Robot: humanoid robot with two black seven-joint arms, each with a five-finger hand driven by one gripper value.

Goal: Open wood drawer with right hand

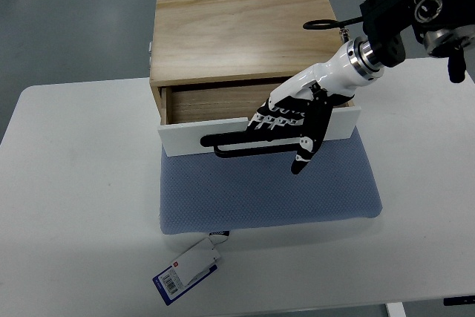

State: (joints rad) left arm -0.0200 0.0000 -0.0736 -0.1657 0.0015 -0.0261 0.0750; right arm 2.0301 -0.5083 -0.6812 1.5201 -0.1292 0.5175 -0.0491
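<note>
The drawer (260,125), partly drawn out of the box (241,31) at the table's (74,206) far edge, is gripped by the right hand (293,120), fingers hooked over its handle (237,146) so it can be pulled.

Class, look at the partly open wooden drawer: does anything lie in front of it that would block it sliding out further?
Nothing visible blocks it. The drawer front overhangs the flat blue mat, and the right robot hand is at the black handle.
</note>
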